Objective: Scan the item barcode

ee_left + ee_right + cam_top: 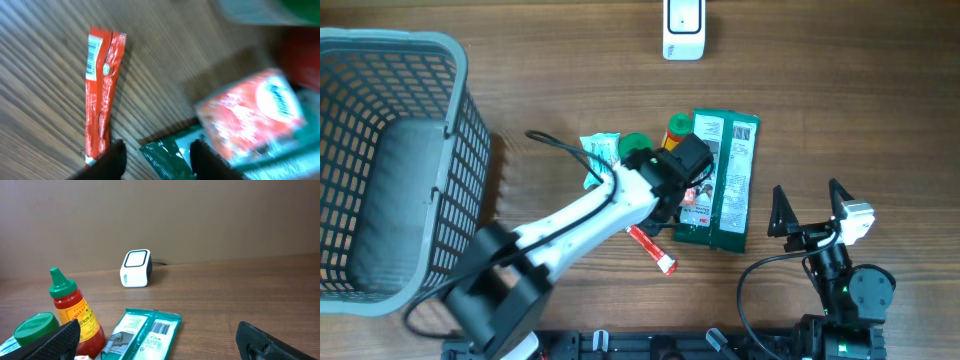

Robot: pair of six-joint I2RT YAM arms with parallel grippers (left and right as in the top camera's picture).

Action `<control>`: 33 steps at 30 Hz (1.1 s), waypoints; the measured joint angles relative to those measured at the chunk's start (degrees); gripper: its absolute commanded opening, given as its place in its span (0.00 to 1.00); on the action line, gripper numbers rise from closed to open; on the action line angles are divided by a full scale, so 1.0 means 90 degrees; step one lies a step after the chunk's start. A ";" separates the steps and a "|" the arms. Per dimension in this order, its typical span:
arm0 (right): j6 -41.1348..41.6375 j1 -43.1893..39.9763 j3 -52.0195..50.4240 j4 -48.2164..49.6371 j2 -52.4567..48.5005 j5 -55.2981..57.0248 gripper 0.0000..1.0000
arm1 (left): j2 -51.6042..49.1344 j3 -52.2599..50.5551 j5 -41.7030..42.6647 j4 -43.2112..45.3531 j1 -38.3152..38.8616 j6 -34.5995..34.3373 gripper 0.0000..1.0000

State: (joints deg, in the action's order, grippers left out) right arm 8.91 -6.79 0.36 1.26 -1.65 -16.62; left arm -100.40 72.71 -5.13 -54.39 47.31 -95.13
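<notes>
Here, the left claw (159,152) is seen spread above the green packet (732,185), laid flat on the table (570,80) at six o'clock from the scanner (683,30); the right claw (807,195) is opened wide, empty.

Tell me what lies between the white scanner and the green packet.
Nothing: bare table separates scanner and green packet, clearest in the overhead view.

Red-white pouch (250,117) blurred in left wrist view; basket (468,140) cut by overhead's left edge.
</notes>
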 measured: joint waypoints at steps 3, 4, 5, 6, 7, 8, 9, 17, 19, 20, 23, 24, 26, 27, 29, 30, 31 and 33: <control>0.0000 0.0000 0.0000 -0.0002 0.0000 0.0000 1.00 | 0.0760 0.0002 -0.0765 -0.0029 0.0000 0.0551 1.00; 0.0000 0.0000 0.0000 -0.0002 0.0000 0.0000 1.00 | 0.1035 0.0002 -0.1103 -0.0049 0.0000 0.0741 1.00; 0.0000 0.0000 0.0000 -0.0002 0.0000 0.0000 1.00 | 0.1268 0.0002 -0.1377 -0.0078 0.0000 0.0913 1.00; 0.0000 0.0000 0.0000 -0.0002 0.0000 0.0000 1.00 | 0.1496 0.0002 -0.1676 -0.0109 0.0000 0.1083 1.00; 0.0000 0.0000 0.0000 -0.0002 0.0000 0.0000 1.00 | 0.1756 0.0002 -0.2052 -0.0143 0.0000 0.1292 1.00; 0.0000 0.0000 0.0000 -0.0002 0.0000 0.0000 1.00 | 0.1936 0.0002 -0.2348 -0.0151 0.0000 0.1447 1.00; 0.0000 0.0000 0.0000 -0.0002 0.0000 0.0000 1.00 | 0.2130 0.0002 -0.2744 -0.0158 0.0000 0.1615 1.00; 0.0002 0.0000 0.0000 -0.0007 -0.0015 0.0000 1.00 | 0.3745 0.0007 -0.5787 0.3169 -0.0153 0.4971 1.00; 0.0000 0.0000 0.0000 -0.0002 -0.0017 0.0000 1.00 | 0.4039 0.0049 -0.5532 0.3713 -0.0384 0.6747 1.00; 0.0000 0.0000 0.0000 -0.0002 -0.0017 0.0000 1.00 | 0.4184 0.0061 -0.5314 0.3553 -0.0534 0.7490 1.00; 0.0000 0.0000 0.0000 0.0000 -0.0017 0.0000 1.00 | 0.4301 0.0107 -0.4860 0.2220 -0.0772 0.8446 1.00; 0.0002 0.0000 0.0000 -0.0002 -0.0017 0.0000 1.00 | 0.4286 0.0085 -0.4762 0.1622 -0.0835 0.8607 1.00; 0.0000 0.0000 0.0000 -0.0002 -0.0022 0.0000 1.00 | 0.4233 0.0063 -0.4554 0.0274 -0.0925 0.8728 1.00; 0.0000 0.0000 0.0000 -0.0005 -0.0024 0.0000 1.00 | 0.4233 0.0039 -0.4510 -0.0194 -0.0940 0.8711 1.00; 0.0000 0.0000 0.0000 -0.0002 -0.0032 0.0000 1.00 | 0.4226 0.0036 -0.4430 -0.1222 -0.0942 0.8451 1.00; 0.0000 0.0000 0.0000 -0.0005 -0.0029 0.0000 1.00 | 0.4233 0.0019 -0.4357 -0.1851 -0.0942 0.8172 1.00; 0.0002 0.0000 0.0000 -0.0010 -0.0032 0.0000 1.00 | 0.4240 0.0019 -0.4250 -0.2198 -0.0942 0.7924 1.00; 0.0000 0.0000 0.0000 -0.0002 -0.0032 0.0000 1.00 | 0.4284 0.0017 -0.3854 -0.2686 -0.0950 0.7329 1.00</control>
State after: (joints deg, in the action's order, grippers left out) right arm 8.91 -6.79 0.36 1.23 -1.93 -16.62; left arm -61.84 72.86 -39.81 -78.56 38.76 -29.17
